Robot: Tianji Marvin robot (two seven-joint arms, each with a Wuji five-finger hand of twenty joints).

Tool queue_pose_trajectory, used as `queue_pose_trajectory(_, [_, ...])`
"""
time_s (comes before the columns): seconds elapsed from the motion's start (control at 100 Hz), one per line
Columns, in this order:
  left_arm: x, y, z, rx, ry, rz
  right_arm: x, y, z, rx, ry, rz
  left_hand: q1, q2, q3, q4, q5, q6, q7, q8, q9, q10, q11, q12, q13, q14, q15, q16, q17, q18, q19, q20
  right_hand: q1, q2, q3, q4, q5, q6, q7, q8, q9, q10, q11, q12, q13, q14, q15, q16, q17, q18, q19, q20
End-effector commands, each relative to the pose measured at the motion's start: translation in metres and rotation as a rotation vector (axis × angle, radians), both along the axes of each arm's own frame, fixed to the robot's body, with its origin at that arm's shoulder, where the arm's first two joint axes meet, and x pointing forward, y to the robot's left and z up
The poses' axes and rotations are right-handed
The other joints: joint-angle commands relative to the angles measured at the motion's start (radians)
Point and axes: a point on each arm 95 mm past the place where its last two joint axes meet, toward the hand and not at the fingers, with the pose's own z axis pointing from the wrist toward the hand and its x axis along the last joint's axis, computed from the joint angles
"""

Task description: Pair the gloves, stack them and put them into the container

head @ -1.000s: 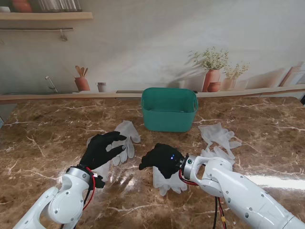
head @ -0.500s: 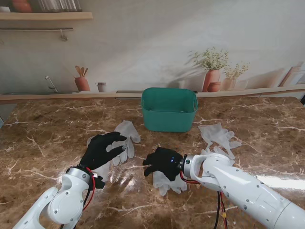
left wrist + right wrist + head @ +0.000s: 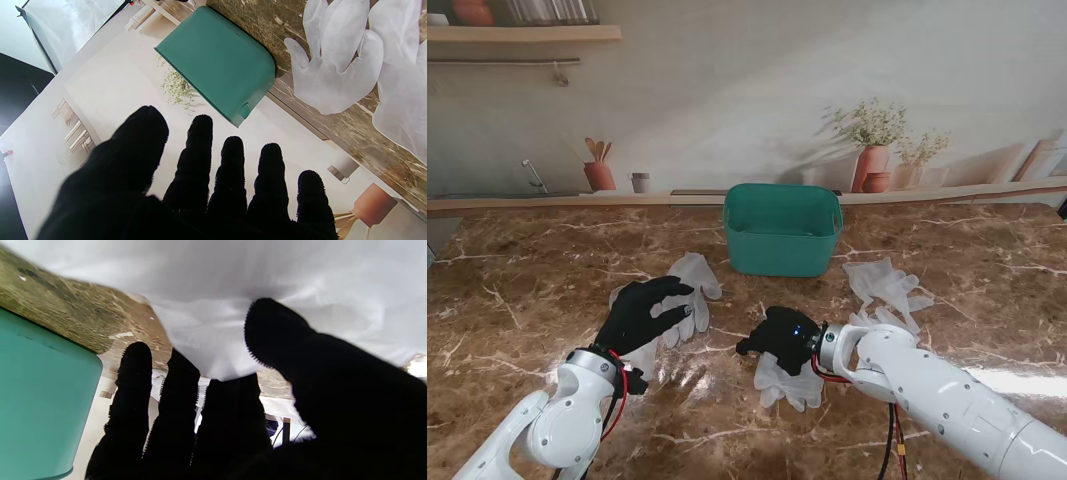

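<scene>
Marble-patterned brown surface (image 3: 517, 300) carries everything. Starting at the left, the left robot hand (image 3: 639, 313) hovers with its black fingers spread wide and holding nothing; a pair of translucent white gloves (image 3: 689, 290) lies partly under its fingertips and just beyond them, on the side away from the robot. In the left wrist view those gloves (image 3: 340, 66) show flat on the marble, their fingers pointing back toward the robot.

Moving right, the right robot hand (image 3: 779, 337) sits near the middle, knuckles up, fingers curled down onto the cuff end of a single white glove (image 3: 787, 380). The glove's long axis runs from the robot hand back toward the robot, its fingers fanned out on the near side. The right wrist view shows the thumb (image 3: 277, 330) pressed against white film (image 3: 233, 306) with the other fingers closing from the opposite side, so it looks like a pinch on the glove, though I cannot tell whether the glove has lifted.

The teal container (image 3: 782, 228) stands straight beyond the right robot hand, empty as far as the stand view shows. Further right, two more gloves (image 3: 885, 285) lie loosely overlapped beside the right forearm.

My judgement: the right robot hand is the nearer one to carry its glove leftward onto the pair under the left robot hand
</scene>
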Motion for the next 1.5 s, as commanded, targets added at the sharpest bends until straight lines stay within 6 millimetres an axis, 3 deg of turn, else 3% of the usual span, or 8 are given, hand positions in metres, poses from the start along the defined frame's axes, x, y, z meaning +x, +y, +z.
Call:
queue_pose_trajectory(0.0, [0.0, -0.002, -0.001, 0.0, 0.008, -0.004, -0.007, -0.017, -0.023, -0.057, 0.031, -0.023, 0.027, 0.042, -0.031, 0.028, 0.031, -0.027, 0.012, 0.001, 0.01, -0.036, -0.024, -0.015, -0.017, -0.054, -0.028, -0.014, -0.016, -0.001, -0.033, 0.012, -0.006, -0.108, -0.05, -0.154, 0.131, -0.073, 0.009, -0.092, 0.099, -0.047, 0.059, 0.133, 0.041, -0.035, 0.116, 0.097, 0.007, 0.021, 0.031, 0.019])
queue_pose_trajectory(0.07, [0.0, -0.003, -0.002, -0.001, 0.01, -0.006, -0.006, -0.019, -0.025, -0.051, 0.033, -0.025, 0.027, 0.042, -0.032, 0.028, 0.033, -0.028, 0.013, 0.002, 0.011, -0.035, -0.023, -0.015, -0.016, -0.052, -0.027, -0.013, -0.016, 0.0, -0.034, 0.012, -0.009, -0.124, -0.067, -0.178, 0.324, -0.187, 0.148, -0.086, 0.188, -0.058, 0.091, 0.244, 0.053, -0.043, 0.218, 0.164, 0.013, 0.03, 0.041, 0.018])
queue_pose_trajectory(0.15, [0.0, -0.003, -0.002, 0.0, 0.01, -0.008, -0.006, -0.02, -0.028, -0.028, 0.037, -0.025, 0.027, 0.043, -0.033, 0.028, 0.032, -0.029, 0.013, 0.002, 0.011, -0.035, -0.023, -0.015, -0.015, -0.053, -0.027, -0.013, -0.016, 0.001, -0.034, 0.013, 0.009, -0.107, -0.094, -0.185, 0.435, -0.355, 0.53, -0.263, 0.245, -0.065, 0.115, 0.344, 0.049, -0.057, 0.309, 0.217, 0.011, 0.025, 0.051, 0.017])
queue_pose_trajectory(0.25, [0.0, -0.003, -0.002, 0.0, 0.01, -0.006, -0.006, -0.019, -0.027, -0.005, 0.037, -0.023, 0.027, 0.043, -0.033, 0.028, 0.034, -0.029, 0.015, 0.003, 0.011, -0.033, -0.023, -0.015, -0.016, -0.053, -0.027, -0.013, -0.016, 0.001, -0.035, 0.013, -0.008, -0.076, -0.11, -0.186, 0.494, -0.423, 0.577, -0.191, 0.163, -0.047, 0.028, 0.331, -0.065, -0.055, 0.288, 0.21, -0.04, 0.003, 0.034, 0.022])
queue_pose_trajectory(0.39, [0.0, -0.003, -0.001, 0.0, 0.01, -0.002, -0.006, -0.018, -0.018, 0.033, 0.034, -0.037, 0.026, 0.045, -0.034, 0.028, 0.033, -0.032, 0.015, 0.003, 0.01, -0.036, -0.024, -0.015, -0.015, -0.054, -0.027, -0.014, -0.016, 0.001, -0.036, 0.014, -0.03, -0.034, -0.095, -0.175, 0.483, -0.423, 0.524, -0.067, -0.002, 0.028, -0.279, -0.216, -0.175, -0.061, 0.013, -0.041, -0.042, -0.04, 0.058, 0.073])
queue_pose_trajectory(0.47, [0.0, -0.003, -0.001, 0.0, 0.01, -0.002, -0.005, -0.016, -0.011, 0.073, 0.046, -0.055, 0.027, 0.045, -0.034, 0.028, 0.034, -0.031, 0.016, 0.003, 0.011, -0.033, -0.024, -0.015, -0.015, -0.053, -0.028, -0.014, -0.016, 0.001, -0.036, 0.015, -0.017, -0.015, -0.081, -0.165, 0.474, -0.416, 0.514, -0.015, 0.132, 0.037, -0.316, -0.342, -0.026, -0.034, -0.08, -0.132, 0.041, -0.039, 0.111, 0.072])
queue_pose_trajectory(0.68, [0.0, -0.003, -0.001, -0.004, 0.007, 0.0, 0.0, -0.013, 0.003, 0.177, 0.102, -0.115, 0.027, 0.046, -0.035, 0.028, 0.036, -0.032, 0.016, 0.003, 0.013, -0.036, -0.025, -0.015, -0.013, -0.053, -0.028, -0.014, -0.016, 0.003, -0.037, 0.015, 0.03, -0.011, -0.061, -0.157, 0.47, -0.353, 0.533, 0.029, 0.477, 0.026, -0.185, -0.124, 0.285, 0.004, 0.053, 0.016, 0.236, 0.0, 0.297, 0.061])
queue_pose_trajectory(1.49, [-0.002, 0.0, -0.001, -0.008, 0.002, 0.008, -0.017, -0.03, 0.0, 0.407, -0.173, -0.182, 0.031, 0.046, -0.038, 0.029, 0.04, -0.033, 0.018, 0.004, 0.016, -0.035, -0.024, -0.015, -0.012, -0.053, -0.027, -0.014, -0.016, 0.005, -0.041, 0.018, 0.024, 0.024, -0.052, -0.109, 0.429, -0.34, 0.533, 0.083, 0.414, 0.015, -0.104, 0.015, 0.175, -0.011, 0.169, 0.128, 0.127, -0.02, 0.31, 0.046])
